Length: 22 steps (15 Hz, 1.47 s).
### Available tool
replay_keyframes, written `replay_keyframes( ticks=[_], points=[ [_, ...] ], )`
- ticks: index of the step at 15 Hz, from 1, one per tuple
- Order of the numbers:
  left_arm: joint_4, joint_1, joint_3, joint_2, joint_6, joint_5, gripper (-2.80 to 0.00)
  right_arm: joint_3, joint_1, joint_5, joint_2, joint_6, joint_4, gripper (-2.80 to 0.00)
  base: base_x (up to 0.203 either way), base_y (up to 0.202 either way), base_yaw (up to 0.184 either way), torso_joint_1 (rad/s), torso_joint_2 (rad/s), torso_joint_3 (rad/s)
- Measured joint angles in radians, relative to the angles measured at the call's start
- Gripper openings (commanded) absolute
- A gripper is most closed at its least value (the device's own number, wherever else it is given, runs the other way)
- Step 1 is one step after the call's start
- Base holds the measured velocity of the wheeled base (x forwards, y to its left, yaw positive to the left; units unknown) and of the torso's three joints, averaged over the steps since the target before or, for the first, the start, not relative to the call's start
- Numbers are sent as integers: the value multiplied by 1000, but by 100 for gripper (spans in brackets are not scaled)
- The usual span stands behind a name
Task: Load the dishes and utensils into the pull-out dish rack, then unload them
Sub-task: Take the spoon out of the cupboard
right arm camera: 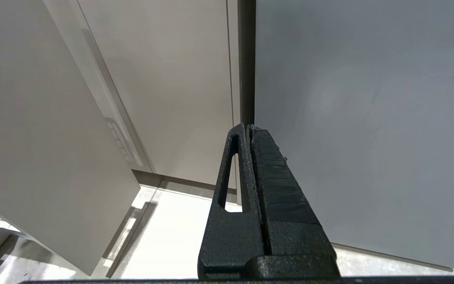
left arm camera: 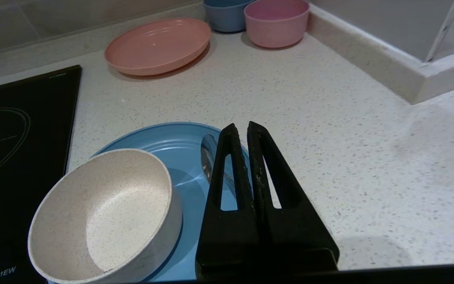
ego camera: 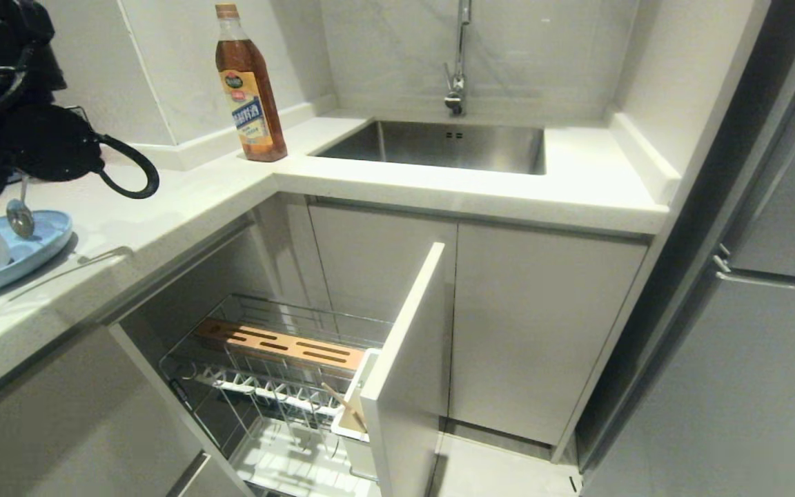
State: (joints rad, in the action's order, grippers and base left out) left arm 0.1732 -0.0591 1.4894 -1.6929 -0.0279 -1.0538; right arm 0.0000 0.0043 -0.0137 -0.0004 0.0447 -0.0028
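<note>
Counter: 2 plates (left arm camera: 160,45), 3 bowls (left arm camera: 105,213); in my left gripper: 1 spoon (left arm camera: 208,156).

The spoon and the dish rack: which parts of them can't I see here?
- Spoon handle: head view, hidden behind the black left arm; left wrist view, covered by the left gripper.
- Dish rack front: head view, cut by the bottom edge.
- Chopsticks: lower ends hidden inside the white holder.

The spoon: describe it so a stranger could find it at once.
Start at the black cooktop on the pale counter; beside it lies a light-blue plate carrying a white bowl. The spoon hangs from my left gripper over that plate beside the bowl, the only slim silver metal thing there.
</note>
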Motion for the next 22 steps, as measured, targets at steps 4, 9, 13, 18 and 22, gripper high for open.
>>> replay_keyframes(
  ticks=[4, 9, 13, 18, 22],
  points=[
    [38, 8, 5, -34, -22, -20, -280, 0, 0, 0, 0, 0, 0, -280, 0, 0, 0, 0, 0, 0],
    [44, 11, 10, -70, -23, -20, -280, 0, 0, 0, 0, 0, 0, -280, 0, 0, 0, 0, 0, 0],
    [43, 19, 16, -114, -30, -20, -280, 0, 0, 0, 0, 0, 0, -280, 0, 0, 0, 0, 0, 0],
    [36, 19, 17, -149, -32, -20, -280, 0, 0, 0, 0, 1, 0, -280, 0, 0, 0, 0, 0, 0],
    [33, 19, 12, -155, -33, -19, 0, 0, 0, 0, 0, 0, 0, -280, 0, 0, 0, 0, 0, 0]
  ],
)
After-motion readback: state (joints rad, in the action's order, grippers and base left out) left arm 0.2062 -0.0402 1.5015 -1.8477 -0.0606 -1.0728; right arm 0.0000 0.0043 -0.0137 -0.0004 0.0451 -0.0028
